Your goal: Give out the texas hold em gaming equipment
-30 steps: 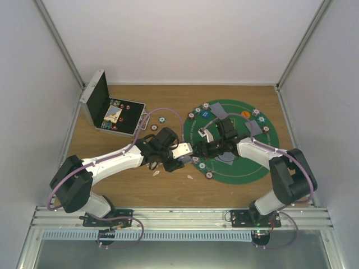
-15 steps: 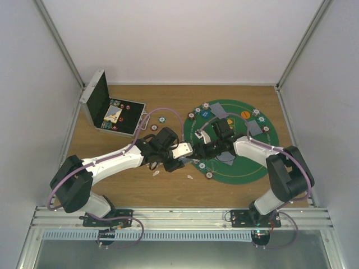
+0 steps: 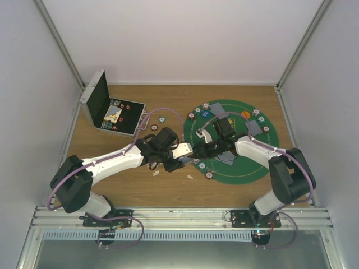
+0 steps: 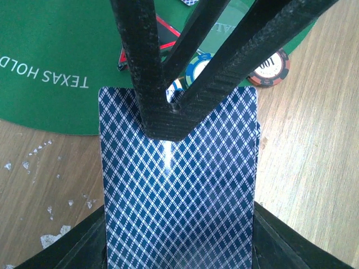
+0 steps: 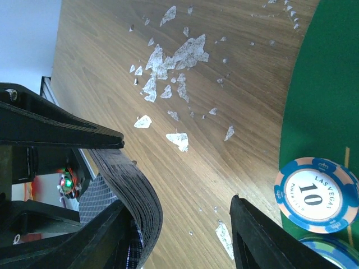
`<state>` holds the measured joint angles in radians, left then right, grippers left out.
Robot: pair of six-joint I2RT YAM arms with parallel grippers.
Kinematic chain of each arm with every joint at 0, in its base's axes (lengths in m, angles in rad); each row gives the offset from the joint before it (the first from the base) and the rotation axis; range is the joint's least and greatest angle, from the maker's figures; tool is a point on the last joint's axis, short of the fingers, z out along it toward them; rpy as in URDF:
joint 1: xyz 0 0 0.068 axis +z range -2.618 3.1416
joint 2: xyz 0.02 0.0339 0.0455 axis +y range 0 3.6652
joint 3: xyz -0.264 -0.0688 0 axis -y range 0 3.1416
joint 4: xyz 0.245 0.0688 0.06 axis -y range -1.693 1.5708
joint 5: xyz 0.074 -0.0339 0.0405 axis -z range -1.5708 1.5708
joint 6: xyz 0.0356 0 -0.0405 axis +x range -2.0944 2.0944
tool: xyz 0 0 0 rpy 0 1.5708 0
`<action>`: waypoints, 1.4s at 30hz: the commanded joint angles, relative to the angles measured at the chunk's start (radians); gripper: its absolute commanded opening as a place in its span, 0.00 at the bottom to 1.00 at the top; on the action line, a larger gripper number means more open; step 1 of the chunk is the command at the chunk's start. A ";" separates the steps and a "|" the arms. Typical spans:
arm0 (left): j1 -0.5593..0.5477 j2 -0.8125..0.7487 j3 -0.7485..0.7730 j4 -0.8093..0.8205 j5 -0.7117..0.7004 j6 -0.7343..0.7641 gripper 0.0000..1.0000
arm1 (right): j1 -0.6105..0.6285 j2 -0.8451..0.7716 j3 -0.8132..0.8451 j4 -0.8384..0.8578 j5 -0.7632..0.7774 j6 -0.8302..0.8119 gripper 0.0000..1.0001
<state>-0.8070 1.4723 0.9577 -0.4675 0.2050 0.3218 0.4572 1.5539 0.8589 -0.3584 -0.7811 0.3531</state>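
My left gripper (image 3: 184, 150) is shut on a deck of blue diamond-backed playing cards (image 4: 179, 185), held flat just off the near-left edge of the green mat (image 3: 247, 168). My right gripper (image 3: 197, 147) meets the deck's far end. In the right wrist view it (image 5: 176, 218) stands open, and the bent deck (image 5: 132, 190) lies against its left finger with bare wood in the gap. In the left wrist view its black fingers (image 4: 140, 67) rest on the top card. A blue chip (image 4: 197, 63), a red chip (image 4: 273, 67) and a red-black token (image 4: 165, 35) lie beyond.
An open metal case (image 3: 106, 112) stands at the back left, with two chips (image 3: 161, 119) on the wood beside it. Chips ring the mat, with cards (image 3: 253, 128) and an orange button (image 3: 245, 114) on it. White scraps (image 5: 168, 61) litter the wood.
My right gripper has closed partway at the deck's end. My left arm and the deck have stayed in place.
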 commanded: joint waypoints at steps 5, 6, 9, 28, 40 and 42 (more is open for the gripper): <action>-0.003 -0.030 -0.002 0.056 0.010 -0.009 0.57 | -0.027 -0.030 -0.004 -0.043 0.022 -0.027 0.46; -0.003 -0.029 -0.002 0.055 0.010 -0.009 0.57 | -0.027 -0.033 -0.005 -0.040 0.010 -0.030 0.45; -0.002 -0.028 -0.001 0.055 0.011 -0.008 0.57 | -0.027 -0.035 -0.004 -0.036 -0.038 -0.035 0.43; -0.003 -0.027 0.000 0.054 0.010 -0.008 0.57 | -0.030 -0.093 -0.007 -0.082 -0.071 -0.054 0.00; -0.002 -0.030 0.000 0.055 0.005 -0.008 0.57 | -0.153 -0.169 -0.042 -0.131 0.016 -0.073 0.01; -0.002 -0.029 0.000 0.053 0.004 -0.008 0.57 | -0.203 -0.199 -0.057 -0.118 0.016 -0.067 0.01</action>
<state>-0.8070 1.4723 0.9577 -0.4595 0.2085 0.3218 0.3367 1.4097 0.8364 -0.4641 -0.8082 0.2947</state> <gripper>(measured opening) 0.573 0.007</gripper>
